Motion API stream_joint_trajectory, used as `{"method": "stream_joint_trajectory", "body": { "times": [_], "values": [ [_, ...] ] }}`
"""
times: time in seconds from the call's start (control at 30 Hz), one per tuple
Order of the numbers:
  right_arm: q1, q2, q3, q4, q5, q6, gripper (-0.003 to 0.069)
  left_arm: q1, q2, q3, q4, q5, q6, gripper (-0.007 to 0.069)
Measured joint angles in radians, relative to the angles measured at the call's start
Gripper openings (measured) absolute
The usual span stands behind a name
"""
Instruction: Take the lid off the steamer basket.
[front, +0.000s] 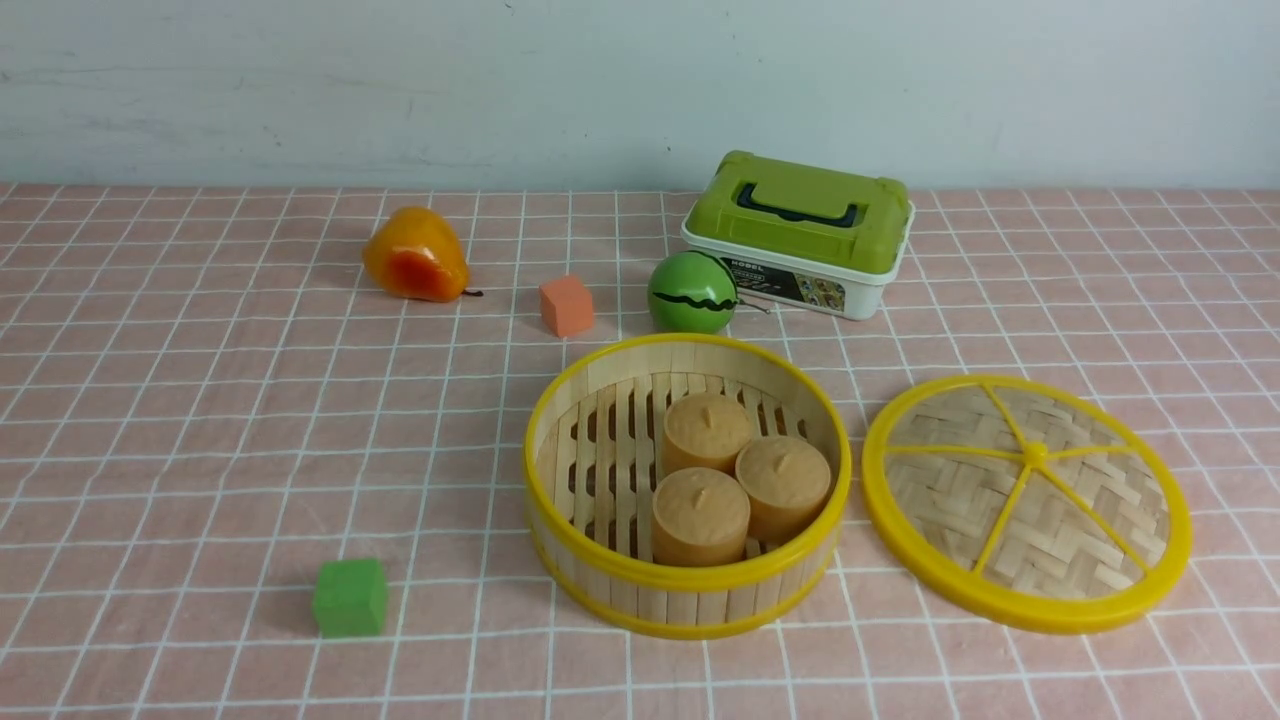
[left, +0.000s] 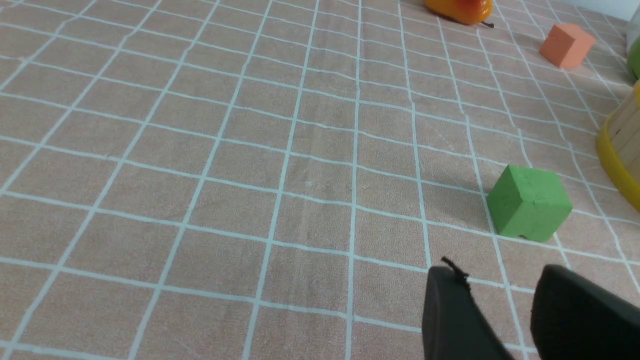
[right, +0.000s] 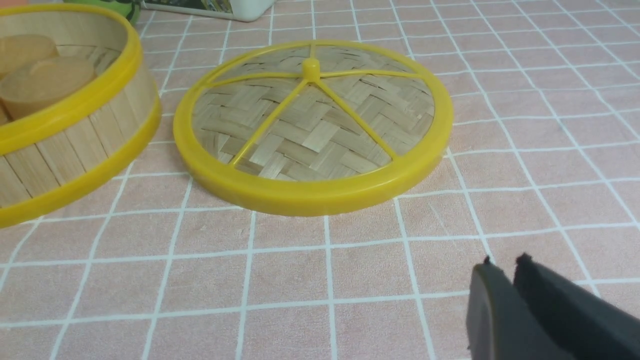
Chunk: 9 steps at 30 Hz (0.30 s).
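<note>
The steamer basket (front: 690, 600) stands open in the middle of the table, with three tan buns (front: 705, 430) on its slatted floor. The lid (front: 1030, 500) lies flat on the cloth just right of the basket, knob up, apart from it. Neither gripper shows in the front view. In the right wrist view, my right gripper (right: 505, 265) is shut and empty, over bare cloth a short way from the lid (right: 312, 130) and the basket (right: 75, 130). In the left wrist view, my left gripper (left: 500, 280) is open and empty, near a green cube (left: 530, 202); the basket's edge (left: 620, 145) shows beyond it.
The green cube (front: 350, 597) sits front left. An orange pear (front: 415, 255), an orange cube (front: 566, 305) and a green striped ball (front: 692, 292) lie behind the basket. A white box with a green lid (front: 800, 230) stands at the back.
</note>
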Motion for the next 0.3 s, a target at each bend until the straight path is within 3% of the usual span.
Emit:
{"method": "stream_joint_trajectory", "body": {
  "times": [0.3],
  "values": [
    [0.0,0.0,0.0,0.0,0.0,0.0,0.0043,0.0,0.0,0.0,0.0,0.0,0.0,0.0239]
  ]
}}
